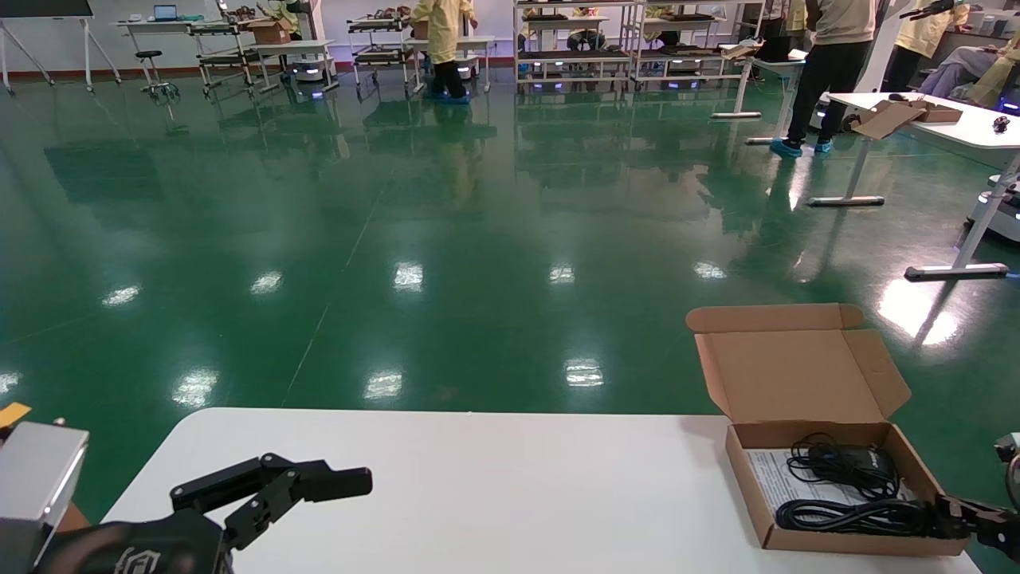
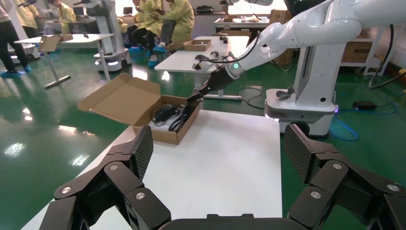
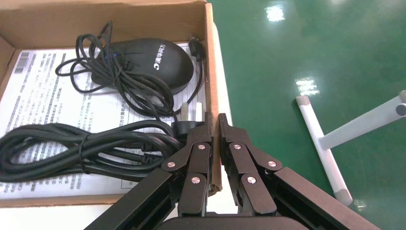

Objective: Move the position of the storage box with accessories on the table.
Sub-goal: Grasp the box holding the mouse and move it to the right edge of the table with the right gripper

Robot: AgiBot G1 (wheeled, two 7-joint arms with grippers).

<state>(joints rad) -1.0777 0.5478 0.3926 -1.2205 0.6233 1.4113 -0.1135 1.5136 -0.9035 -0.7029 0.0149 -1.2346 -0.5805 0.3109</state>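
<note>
The storage box [image 1: 797, 363], brown cardboard with its lid open and leaning back, sits at the right end of the white table [image 1: 478, 494]. Inside lie a black mouse [image 3: 143, 64], a coiled black power cable [image 3: 72, 143] and a printed sheet [image 3: 38, 91]. My right gripper [image 3: 214, 120] is shut on the box's right side wall [image 3: 210, 62], one finger inside and one outside; it also shows in the head view [image 1: 944, 506]. My left gripper [image 1: 279, 482] is open and empty above the table's near left corner, far from the box [image 2: 119, 98].
The table's right edge lies just beyond the box. A white desk on grey legs [image 1: 956, 127] with another cardboard box [image 1: 900, 115] stands at the back right. People and racks stand far back across the green floor.
</note>
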